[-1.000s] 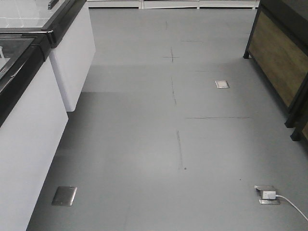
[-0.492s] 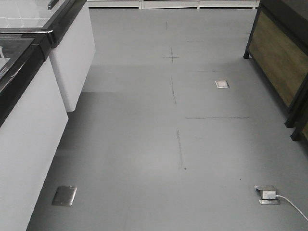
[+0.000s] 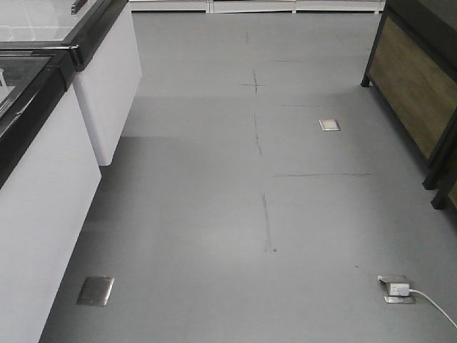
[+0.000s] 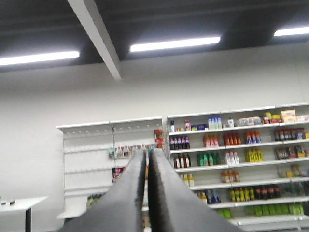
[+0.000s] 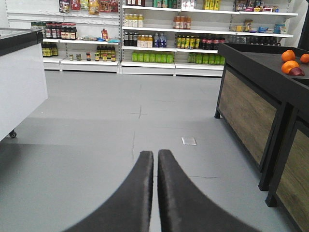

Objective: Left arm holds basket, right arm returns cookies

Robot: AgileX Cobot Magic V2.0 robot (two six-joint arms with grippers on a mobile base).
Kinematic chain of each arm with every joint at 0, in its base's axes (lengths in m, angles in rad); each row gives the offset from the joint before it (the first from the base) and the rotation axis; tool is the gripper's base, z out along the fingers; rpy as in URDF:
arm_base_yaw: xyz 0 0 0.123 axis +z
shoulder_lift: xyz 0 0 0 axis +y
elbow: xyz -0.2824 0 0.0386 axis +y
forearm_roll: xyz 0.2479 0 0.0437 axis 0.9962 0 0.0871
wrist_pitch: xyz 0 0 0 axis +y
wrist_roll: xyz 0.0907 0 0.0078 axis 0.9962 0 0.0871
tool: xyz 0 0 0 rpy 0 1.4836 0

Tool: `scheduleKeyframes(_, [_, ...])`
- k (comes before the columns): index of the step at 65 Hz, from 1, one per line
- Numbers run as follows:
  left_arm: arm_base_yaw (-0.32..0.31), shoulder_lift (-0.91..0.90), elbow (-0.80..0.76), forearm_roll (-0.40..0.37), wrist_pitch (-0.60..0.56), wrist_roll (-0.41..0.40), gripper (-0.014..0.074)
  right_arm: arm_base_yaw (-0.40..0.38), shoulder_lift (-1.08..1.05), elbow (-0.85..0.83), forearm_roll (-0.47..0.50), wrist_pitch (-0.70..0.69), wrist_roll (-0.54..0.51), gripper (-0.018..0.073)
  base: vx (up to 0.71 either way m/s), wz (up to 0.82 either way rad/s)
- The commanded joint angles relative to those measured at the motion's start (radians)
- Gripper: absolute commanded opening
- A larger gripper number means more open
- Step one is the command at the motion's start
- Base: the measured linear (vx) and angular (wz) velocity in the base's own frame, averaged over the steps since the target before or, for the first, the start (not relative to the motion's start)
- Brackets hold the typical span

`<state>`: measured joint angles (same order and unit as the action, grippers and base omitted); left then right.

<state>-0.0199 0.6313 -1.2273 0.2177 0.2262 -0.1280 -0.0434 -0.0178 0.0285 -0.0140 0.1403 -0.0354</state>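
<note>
Left gripper (image 4: 147,152) and right gripper (image 5: 156,154) both clenched empty (basket, cookies unseen), probably tucked for travel; shelves (image 5: 159,48) lie ahead.

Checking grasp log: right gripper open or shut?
Shut. The right gripper has its fingers nearly touching, only a thin slit between, nothing held.

Left claw (image 4: 146,155), right claw (image 5: 155,154), both dark grey, tapered, matte

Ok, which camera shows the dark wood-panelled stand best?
The right wrist view: the stand shows its top, with oranges on it, and a side panel. The front view cuts it off at the right edge; the left wrist view misses it.
</note>
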Motion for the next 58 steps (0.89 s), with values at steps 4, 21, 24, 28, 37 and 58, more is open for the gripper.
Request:
scheduleKeyframes(4, [0.002,0.121,-0.032,-0.004,-0.034,-0.008,0.0006,-0.004,-0.006,0.017,-0.004,-0.074,-0.006,-0.0006,0.00,0.00])
scheduleKeyframes(21, [0.002,0.280,-0.032,-0.009,-0.030,-0.028,0.0086,-0.004,-0.006,0.017,-0.004,-0.074,-0.006,-0.0006,0.00,0.00])
scheduleKeyframes(24, [0.002,0.306,-0.032,-0.009,-0.028,-0.028,0.0115,-0.004,-0.006,0.017,-0.004,-0.074,-0.006,-0.0006,0.00,0.00])
scheduleKeyframes(28, [0.002,0.332,-0.032,-0.010,-0.028,-0.028,0.0171,-0.004,-0.006,0.017,-0.004,-0.074,-0.006,-0.0006,0.00,0.00])
scheduleKeyframes(37, [0.002,0.377,-0.032,-0.018,-0.028,-0.028,0.0319,-0.004,-0.006,0.017,-0.004,-0.074,-0.006,-0.0006,0.00,0.00])
scheduleKeyframes(58, [0.002,0.409,-0.032,-0.019,-0.025,-0.028,0.0526,-0.004,-0.006,0.017,-0.004,-0.074,-0.006,-0.0006,0.00,0.00])
